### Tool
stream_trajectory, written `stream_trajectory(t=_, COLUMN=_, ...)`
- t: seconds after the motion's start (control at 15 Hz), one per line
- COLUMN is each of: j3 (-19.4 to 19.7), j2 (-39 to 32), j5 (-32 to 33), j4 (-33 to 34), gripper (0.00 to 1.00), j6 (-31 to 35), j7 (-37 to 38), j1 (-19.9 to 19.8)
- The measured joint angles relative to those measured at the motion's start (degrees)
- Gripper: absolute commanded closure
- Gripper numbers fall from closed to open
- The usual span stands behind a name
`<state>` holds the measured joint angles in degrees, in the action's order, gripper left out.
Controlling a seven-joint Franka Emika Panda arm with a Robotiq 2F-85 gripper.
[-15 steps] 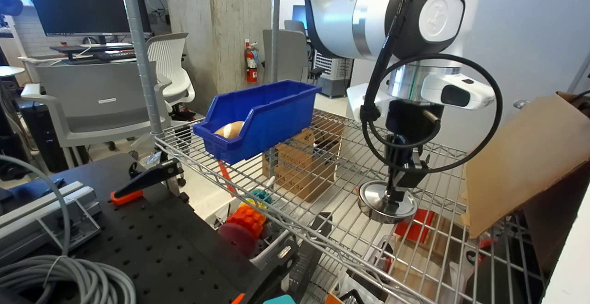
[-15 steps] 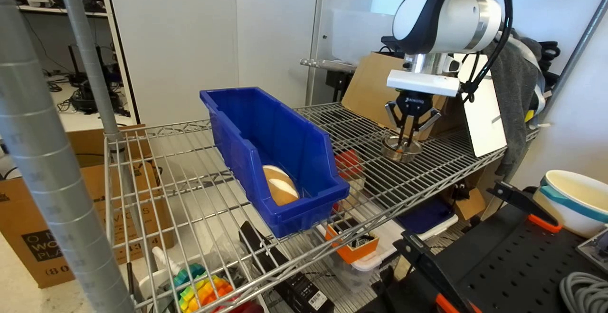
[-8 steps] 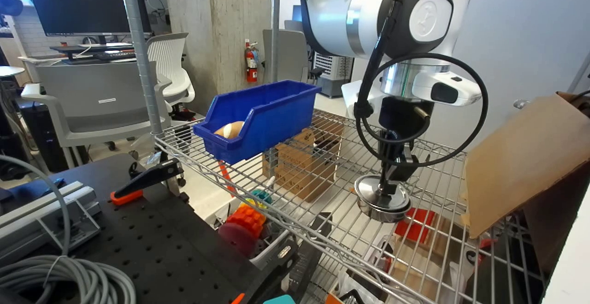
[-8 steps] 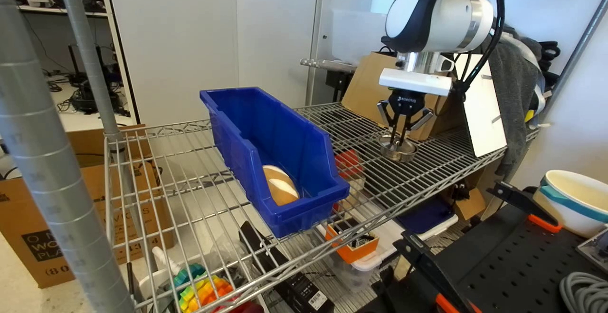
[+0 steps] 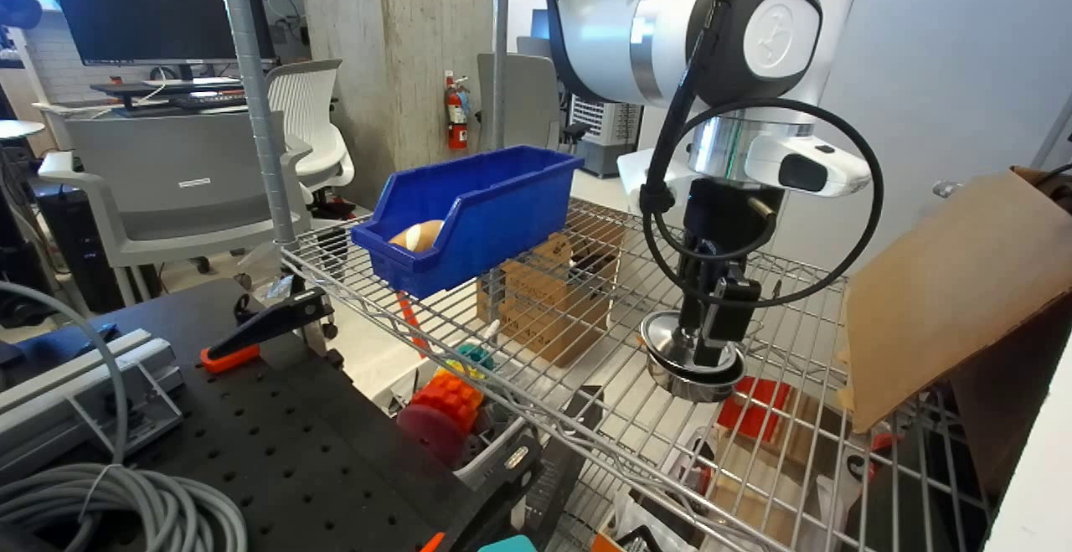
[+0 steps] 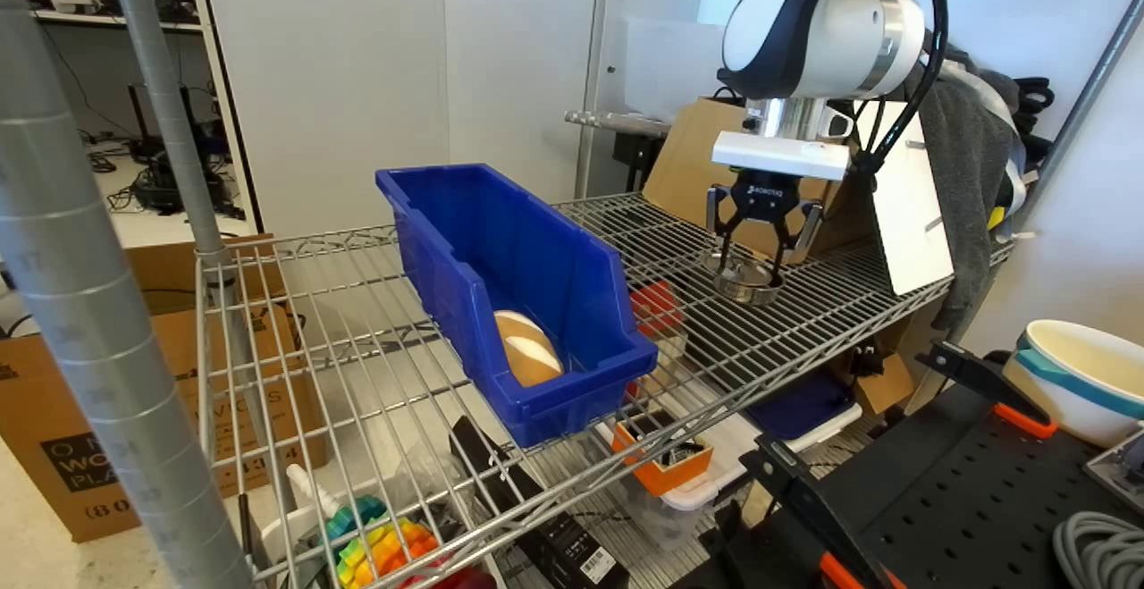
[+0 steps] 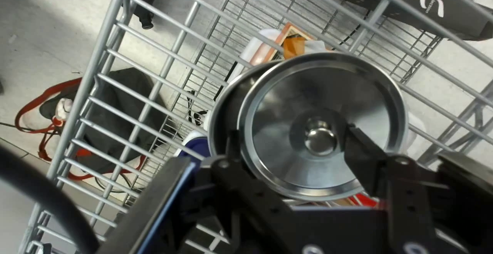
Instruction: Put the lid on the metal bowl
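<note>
The lid (image 7: 292, 92), a shiny silver disc with a round knob (image 7: 320, 140), rests off-centre over the metal bowl (image 7: 225, 111). A dark crescent of the bowl's inside shows along one side in the wrist view. In an exterior view the lid (image 5: 670, 336) looks tilted, with a dark gap between it and the near rim of the bowl (image 5: 688, 388). My gripper (image 7: 292, 134) is open over the lid, its fingers apart on either side of the knob; one fingertip is close to the knob, the other near the lid's rim. In an exterior view the gripper (image 6: 749, 272) stands spread above the bowl.
Everything stands on a wire shelf (image 6: 371, 410). A blue bin (image 5: 502, 217) holding a brown-and-white item (image 6: 527, 348) is on the same shelf. A cardboard piece (image 5: 955, 284) leans beside the arm. Black clamps (image 6: 804, 500) grip the perforated table nearby.
My gripper has shifted slightly with the lid, then opened and let go of the knob. The lid has settled askew on the bowl, with more of the dark inside showing.
</note>
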<state>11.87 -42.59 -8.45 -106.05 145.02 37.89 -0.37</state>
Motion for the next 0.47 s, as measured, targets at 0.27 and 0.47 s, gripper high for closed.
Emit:
stream_trajectory(t=0.27, j3=-2.5, j2=4.2, j5=0.0, j4=-3.0, gripper=0.00, j6=-0.4, j7=-0.9, j1=0.3)
stream_trajectory(t=0.47, j3=-5.5, j2=10.6, j5=-1.3, j4=-8.2, gripper=0.00, j6=-0.4, j7=-3.2, j1=0.4)
